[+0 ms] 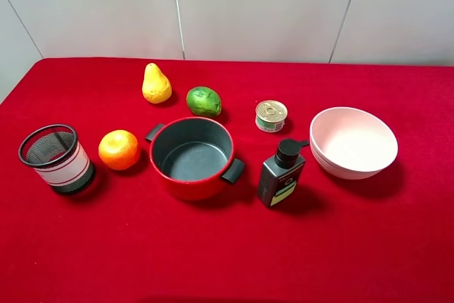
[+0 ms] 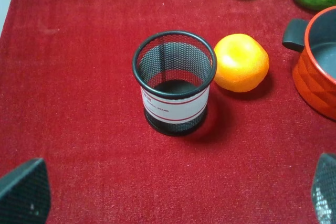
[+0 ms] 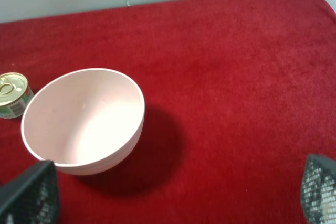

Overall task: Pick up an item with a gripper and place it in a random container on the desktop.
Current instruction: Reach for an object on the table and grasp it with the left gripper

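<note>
1. The pear (image 1: 156, 84) stands upright on the far part of the desktop (image 1: 227, 253), left of centre in the high view. It is yellow with a faint orange blush, narrow at the top and round at the base.
2. A green fruit (image 1: 203, 101) lies just beside it on its right, not touching it.
3. The pot (image 1: 186, 188) sits nearer the camera than both fruits, clear of the pear. It is red outside and dark grey inside, with two black handles, one pointing towards the pear.
4. An orange (image 1: 118, 149) rests left of the pot, and a black mesh cup (image 1: 57, 159) with a white label band stands left of the orange.
5. Right of the pot come a dark pump bottle (image 1: 281, 174), a small tin (image 1: 271, 116) with a gold ring-pull lid behind it, and a pale pink bowl (image 1: 355, 140) furthest right.
6. Count: three fruits (one pear, one orange, one green), three open vessels (pot, bowl, mesh cup), one tin and one bottle.
7. The desktop is covered in bright red napped cloth. Behind it rises a wall (image 1: 248, 5) of pale panels with thin seams.
8. The left gripper (image 2: 174, 190) hangs over the cloth near the mesh cup, its fingertips spread wide at the picture's corners, with nothing between them.
9. The right gripper (image 3: 174, 190) is likewise spread wide beside the bowl and grips nothing.
</note>
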`<state>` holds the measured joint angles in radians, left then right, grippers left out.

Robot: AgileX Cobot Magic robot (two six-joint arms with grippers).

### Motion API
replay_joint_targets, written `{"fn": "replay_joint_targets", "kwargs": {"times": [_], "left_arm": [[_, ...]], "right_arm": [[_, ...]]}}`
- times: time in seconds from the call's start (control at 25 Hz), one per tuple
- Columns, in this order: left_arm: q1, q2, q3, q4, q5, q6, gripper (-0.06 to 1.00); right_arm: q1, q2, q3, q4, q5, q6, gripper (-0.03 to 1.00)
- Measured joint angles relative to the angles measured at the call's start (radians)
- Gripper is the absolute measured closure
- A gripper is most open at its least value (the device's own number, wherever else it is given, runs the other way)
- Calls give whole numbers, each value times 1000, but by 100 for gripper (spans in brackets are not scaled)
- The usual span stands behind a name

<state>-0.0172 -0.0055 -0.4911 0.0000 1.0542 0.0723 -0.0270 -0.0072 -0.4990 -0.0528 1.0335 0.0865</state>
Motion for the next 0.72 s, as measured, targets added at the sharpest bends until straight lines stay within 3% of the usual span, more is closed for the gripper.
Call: {"fn": "replay_joint_targets", "kwargs": {"times": [0.72], "left_arm": [[0,0,0,0,0,0,-5]], "right_arm": [[0,0,0,0,0,0,28]]}}
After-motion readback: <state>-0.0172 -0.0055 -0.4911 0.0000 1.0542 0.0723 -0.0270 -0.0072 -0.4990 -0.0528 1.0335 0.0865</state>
